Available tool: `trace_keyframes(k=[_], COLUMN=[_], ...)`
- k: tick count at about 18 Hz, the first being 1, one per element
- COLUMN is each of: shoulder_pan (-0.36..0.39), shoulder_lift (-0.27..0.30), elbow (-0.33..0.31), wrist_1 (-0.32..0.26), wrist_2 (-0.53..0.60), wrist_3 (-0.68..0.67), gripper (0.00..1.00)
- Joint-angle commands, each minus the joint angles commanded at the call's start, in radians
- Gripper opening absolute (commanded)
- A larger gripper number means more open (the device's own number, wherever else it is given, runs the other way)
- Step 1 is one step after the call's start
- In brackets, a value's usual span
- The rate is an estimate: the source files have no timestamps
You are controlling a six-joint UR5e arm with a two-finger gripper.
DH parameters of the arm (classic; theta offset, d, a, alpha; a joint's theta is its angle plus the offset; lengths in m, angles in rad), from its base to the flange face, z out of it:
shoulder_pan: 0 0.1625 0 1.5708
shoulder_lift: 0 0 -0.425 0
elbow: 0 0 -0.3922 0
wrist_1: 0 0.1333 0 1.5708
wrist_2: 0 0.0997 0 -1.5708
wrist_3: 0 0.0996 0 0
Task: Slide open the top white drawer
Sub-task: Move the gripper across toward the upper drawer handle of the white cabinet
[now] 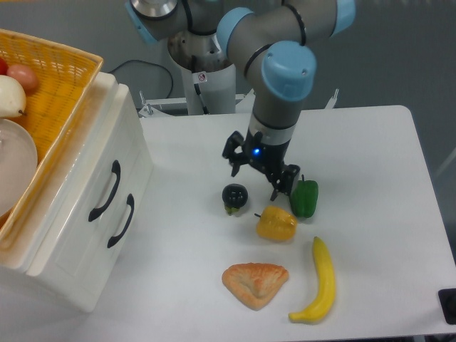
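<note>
The white cabinet stands at the left with both drawers shut. The top white drawer (80,187) is the front nearer the cabinet's top, with a curved black handle (105,191). Just below it is the second drawer front, with a matching handle (122,221). My gripper (254,183) hangs open near the middle of the table, well to the right of the drawers, with nothing between its fingers. It sits above the gap between a small black fruit (234,197) and a green pepper (304,197).
A yellow woven basket (60,78) with fruit and a white dish rests on top of the cabinet. On the table lie a yellow pepper (276,223), a croissant (254,283) and a banana (318,281). The robot's base (206,78) stands behind.
</note>
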Motion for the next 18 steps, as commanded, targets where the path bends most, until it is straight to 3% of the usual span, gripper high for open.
trace_keyframes(k=[5,10,13,18], shoulder_pan=[-0.015,-0.072,-0.091,-0.098], shoulder_lift=[0.000,-0.011,-0.011,-0.015], elbow=[-0.005,0.005,0.032,0.078], wrist_1=[-0.005,-0.012,-0.038,-0.133], wrist_2=[-0.047,-0.066,-0.092,-0.181], wrist_3=[-0.057,-0.206,-0.263,-0.338], gripper=[1.00,1.00,1.00,1.00])
